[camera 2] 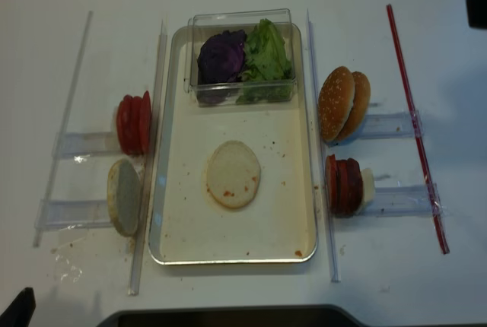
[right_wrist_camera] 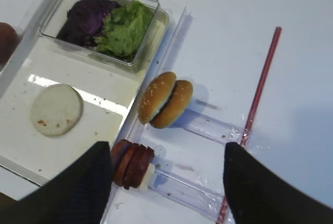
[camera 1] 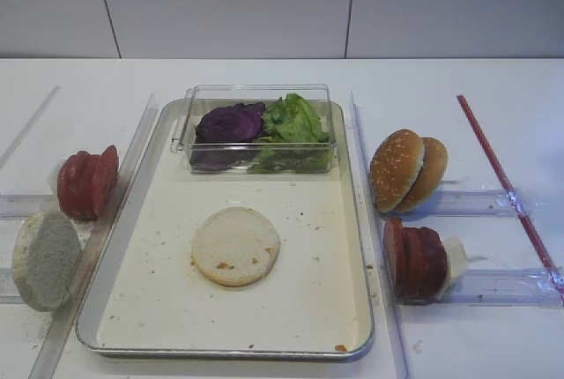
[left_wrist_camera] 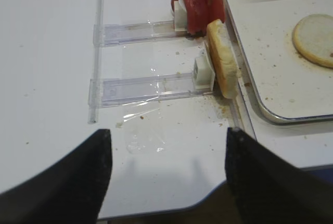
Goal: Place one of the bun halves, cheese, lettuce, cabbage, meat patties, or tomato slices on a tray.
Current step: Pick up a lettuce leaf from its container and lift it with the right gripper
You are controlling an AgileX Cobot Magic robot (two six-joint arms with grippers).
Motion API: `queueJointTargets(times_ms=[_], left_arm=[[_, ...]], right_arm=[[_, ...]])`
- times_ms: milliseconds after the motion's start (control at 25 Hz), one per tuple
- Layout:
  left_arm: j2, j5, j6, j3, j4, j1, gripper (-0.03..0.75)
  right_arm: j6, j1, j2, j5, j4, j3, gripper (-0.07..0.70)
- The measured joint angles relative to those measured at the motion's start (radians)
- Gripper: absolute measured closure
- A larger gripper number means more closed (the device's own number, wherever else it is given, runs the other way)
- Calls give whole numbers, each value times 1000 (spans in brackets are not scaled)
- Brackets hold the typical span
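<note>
A pale flat bun half (camera 1: 235, 245) lies on the metal tray (camera 1: 348, 308). A clear box at the tray's back holds purple cabbage (camera 1: 229, 122) and lettuce (camera 1: 295, 121). Tomato slices (camera 1: 88, 182) and another bun half (camera 1: 44, 260) stand in racks on the left. Sesame bun halves (camera 1: 407, 170) and meat patties (camera 1: 414, 260) stand in racks on the right. No cheese is in view. My right gripper (right_wrist_camera: 167, 144) hovers open and empty high over the table's right side. Near the table's front left edge, my left gripper (left_wrist_camera: 169, 130) is open and empty.
Clear plastic rails (camera 1: 374, 220) run along both sides of the tray. A red straw (camera 1: 502, 181) lies at the far right. White stoppers (left_wrist_camera: 202, 73) back the food in the racks. Crumbs dot the tray floor.
</note>
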State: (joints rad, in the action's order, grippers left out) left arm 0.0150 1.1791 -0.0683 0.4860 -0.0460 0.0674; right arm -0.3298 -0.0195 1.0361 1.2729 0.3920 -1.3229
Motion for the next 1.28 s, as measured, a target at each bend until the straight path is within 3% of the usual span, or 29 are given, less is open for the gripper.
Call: queueJointTargets(times_ms=[200,520,1000,1280], left_arm=[[0,0,2,0,0,0,287],[0,0,2,0,0,0,287],[0,0,2,0,0,0,287],[0,0,2,0,0,0,287]], right_arm=[[0,0,131,0,85,-105,153],[0,-7,293,-3,118,-262,153],[94,-214,531,-4,-92,-545,174],[120,-283,658,-4,-115,-644,183]])
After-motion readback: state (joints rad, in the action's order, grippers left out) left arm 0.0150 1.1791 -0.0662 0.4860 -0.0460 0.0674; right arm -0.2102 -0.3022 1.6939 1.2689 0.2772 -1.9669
